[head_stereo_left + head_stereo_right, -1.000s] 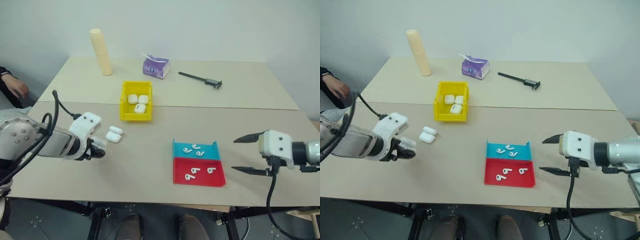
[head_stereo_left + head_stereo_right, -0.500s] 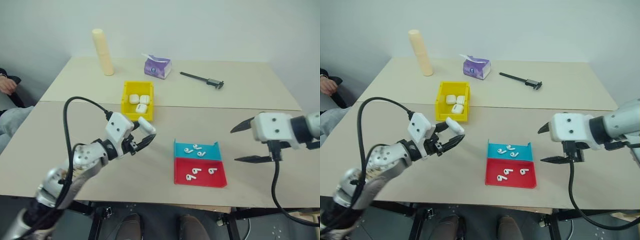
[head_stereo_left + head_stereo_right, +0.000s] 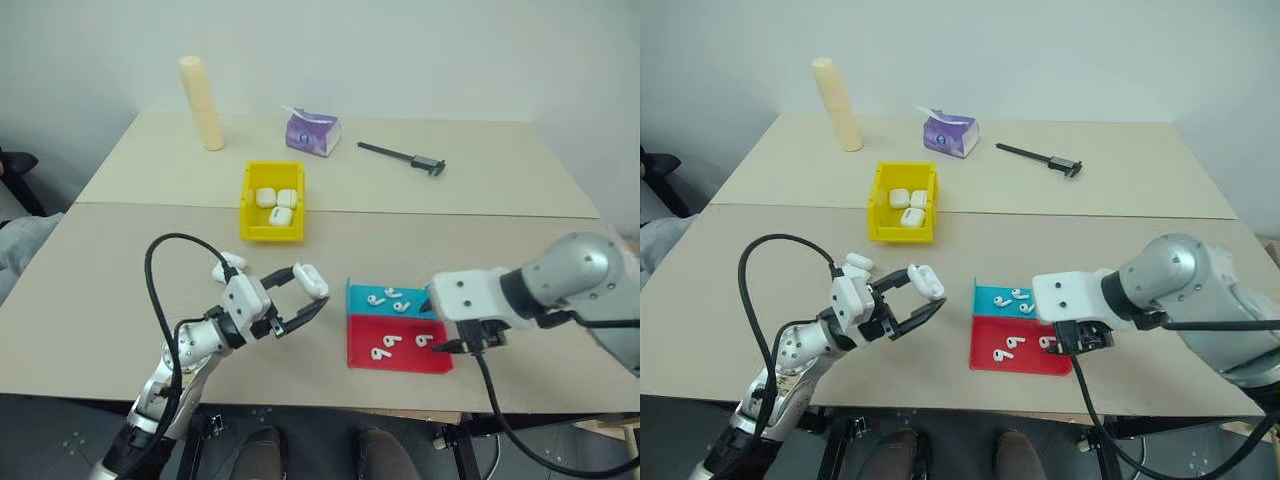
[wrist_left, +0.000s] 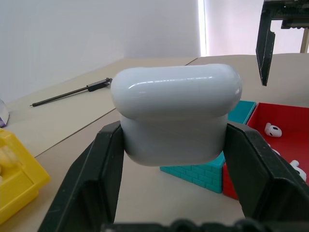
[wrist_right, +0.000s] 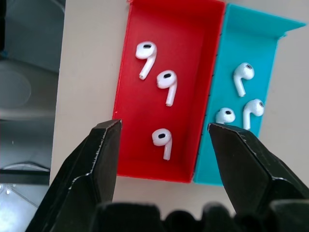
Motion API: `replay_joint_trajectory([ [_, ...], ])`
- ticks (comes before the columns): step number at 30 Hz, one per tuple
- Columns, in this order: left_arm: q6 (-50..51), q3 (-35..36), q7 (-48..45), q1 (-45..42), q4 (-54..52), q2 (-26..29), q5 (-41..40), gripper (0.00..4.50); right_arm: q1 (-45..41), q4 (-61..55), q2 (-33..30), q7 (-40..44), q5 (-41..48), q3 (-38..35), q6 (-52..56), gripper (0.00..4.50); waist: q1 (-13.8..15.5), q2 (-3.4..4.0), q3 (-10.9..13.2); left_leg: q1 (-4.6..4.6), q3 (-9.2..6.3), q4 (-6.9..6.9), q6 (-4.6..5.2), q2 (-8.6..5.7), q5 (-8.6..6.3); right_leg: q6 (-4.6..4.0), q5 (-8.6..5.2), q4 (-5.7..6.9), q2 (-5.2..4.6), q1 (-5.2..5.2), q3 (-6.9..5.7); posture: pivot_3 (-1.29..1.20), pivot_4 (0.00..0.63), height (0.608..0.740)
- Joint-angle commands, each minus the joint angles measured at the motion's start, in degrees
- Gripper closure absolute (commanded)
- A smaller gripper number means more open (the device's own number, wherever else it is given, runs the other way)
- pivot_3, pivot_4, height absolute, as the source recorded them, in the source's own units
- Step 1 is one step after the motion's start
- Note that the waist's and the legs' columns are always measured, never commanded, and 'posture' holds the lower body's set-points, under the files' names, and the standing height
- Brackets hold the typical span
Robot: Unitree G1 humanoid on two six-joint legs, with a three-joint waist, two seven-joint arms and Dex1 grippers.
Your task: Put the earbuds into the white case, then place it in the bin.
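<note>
left end effector point(image 3: 300, 297) clamped on a white case point(image 3: 311, 280), fingers pressing its two sides, held above the desk point(image 3: 520, 180) just left of the trays. case lid looks open in the left wrist view. right end effector point(image 5: 161, 140) hangs over the red tray point(image 3: 362, 352), fingers spread with nothing between them, straddling one of the earbuds point(image 5: 161, 139) in the right wrist view. red tray holds three earbuds; the teal tray point(image 3: 360, 298) touching its far edge holds three more. a second white case point(image 3: 229, 263) lies on the desk just behind the left wrist. farther back, the yellow bin point(image 3: 272, 232) sits near the desk's seam with three white cases inside. at the far side, well apart: a tall cream cylinder point(image 3: 201, 103) upright at left, a purple tissue pack point(image 3: 312, 133) at centre, black calipers point(image 3: 404, 158) to its right. grey-clad leg of a person point(image 3: 12, 165) at the left edge.
</note>
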Motion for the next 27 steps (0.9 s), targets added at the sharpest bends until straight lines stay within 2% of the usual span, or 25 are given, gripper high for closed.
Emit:
replay_joint_trajectory([
  [1, -1.95, 1.23, -0.02, 0.28, -1.88, -0.74, 2.02, 1.72, -0.54, -2.45, 0.34, -0.65, -2.73, 0.94, 1.42, 1.38, 0.02, 0.04, -0.03, -0.05, 0.01, 0.01, 0.0, 0.0, 0.0, 0.01, 0.0, 0.02, 0.0, -0.07, 0.02, 0.0, 0.15, 0.74],
  [3, -1.73, 1.29, 0.12, 0.35, -2.11, -1.36, 2.51, 1.72, -0.11, -2.9, 0.7, -0.86, -4.3, 2.17, 0.6, 1.83, 0.03, 0.05, -0.04, -0.08, 0.01, 0.01, 0.0, 0.0, 0.0, 0.01, 0.01, 0.03, 0.02, -0.12, 0.02, 0.0, 0.15, 0.74],
  [5, -0.16, 1.24, 0.7, 0.49, -3.11, -1.74, 2.8, 1.72, 0.46, -2.78, 1.32, -1.96, -7.31, 3.49, -1.24, 2.53, 0.02, 0.08, -0.05, -0.12, 0.02, 0.01, 0.02, 0.0, -0.01, 0.01, 0.01, 0.04, 0.03, -0.17, 0.03, 0.0, 0.15, 0.74],
  [17, 1.75, 1.5, -0.63, 1.13, -5.27, -1.59, 3.65, 1.72, 1.62, 0.12, 4.33, -1.74, -17.71, 8.33, -6.84, 2.53, -0.11, 0.13, -0.09, -0.14, 0.03, 0.04, 0.02, 0.01, -0.01, 0.02, 0.01, 0.07, 0.06, -0.21, 0.03, 0.0, 0.15, 0.74],
  [27, 2.84, 0.84, -1.29, 1.69, -6.6, -0.86, 4.89, 1.72, 2.98, 3.06, 6.51, -0.9, -24.02, 9.36, -10.74, 2.53, -0.14, 0.14, -0.1, -0.13, 0.05, 0.05, 0.02, 0.01, -0.01, 0.02, 0.01, 0.08, 0.07, -0.19, 0.03, 0.0, 0.15, 0.74],
])
